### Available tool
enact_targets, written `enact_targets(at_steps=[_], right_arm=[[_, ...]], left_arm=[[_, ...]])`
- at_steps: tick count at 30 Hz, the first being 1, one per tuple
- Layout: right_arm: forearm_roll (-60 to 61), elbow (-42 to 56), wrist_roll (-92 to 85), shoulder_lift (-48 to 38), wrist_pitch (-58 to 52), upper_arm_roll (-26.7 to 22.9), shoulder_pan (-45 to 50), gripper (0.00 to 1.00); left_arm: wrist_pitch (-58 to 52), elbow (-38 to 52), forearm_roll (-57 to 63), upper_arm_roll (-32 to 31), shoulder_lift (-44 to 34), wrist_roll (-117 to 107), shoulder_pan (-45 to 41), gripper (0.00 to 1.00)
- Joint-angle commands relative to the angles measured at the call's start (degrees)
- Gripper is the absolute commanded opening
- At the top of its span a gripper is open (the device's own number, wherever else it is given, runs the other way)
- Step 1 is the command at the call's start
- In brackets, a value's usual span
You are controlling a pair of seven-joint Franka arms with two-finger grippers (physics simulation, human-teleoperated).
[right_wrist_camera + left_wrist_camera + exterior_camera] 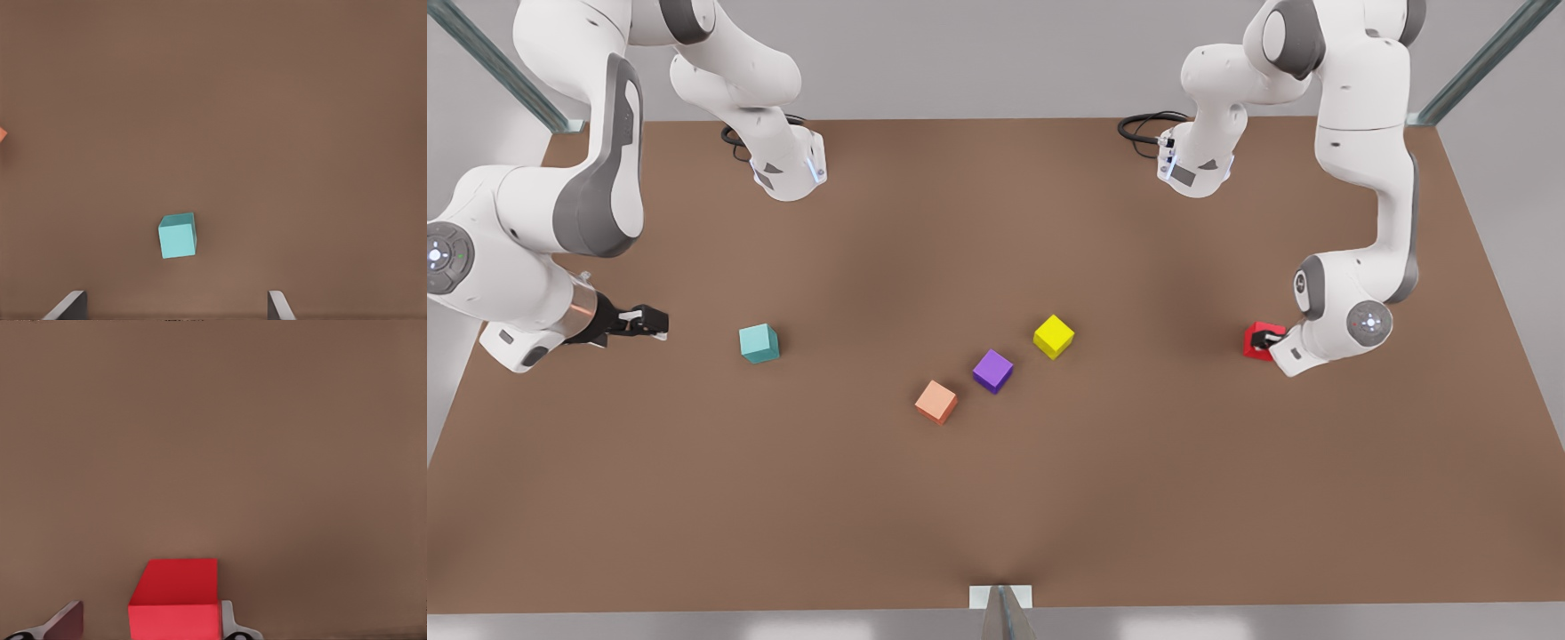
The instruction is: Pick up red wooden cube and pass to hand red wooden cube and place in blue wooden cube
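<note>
Right now the bench (996, 498) carries everything. My left claw (1266, 339), at the front view's right, brackets the red wooden cube (1256, 341) unevenly: one finger touches, one stands off, so closing may skew it. My right claw (645, 322) waits open near the blue wooden cube (759, 343).

A wide brown table (996, 498) with a matte, evenly lit top fills the scene — pale grey walls stand behind it, slanted metal struts (1485, 62) rise at its far corners, and a small metal bracket (1001, 597) sits at its near edge.
</note>
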Motion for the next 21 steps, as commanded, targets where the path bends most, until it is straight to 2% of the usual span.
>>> enact_targets(at_steps=[1, 13, 21], right_arm=[[0.04, -0.04, -0.42, -0.06, 0.03, -0.07, 0.0, 1.0], [0.39, -0.12, -0.42, -0.06, -0.06, -0.07, 0.0, 1.0], [0.39, -0.21, -0.42, 0.02, -0.06, -0.07, 0.0, 1.0]], left_arm=[[1.43, -0.11, -1.31, -0.02, 0.05, 19.72, -0.04, 1.0], [1.78, -0.72, -1.31, 0.07, 2.95, 16.29, 0.23, 1.0], [1.96, -3.79, -1.22, 0.16, 3.75, 0.31, 0.58, 1.0]])
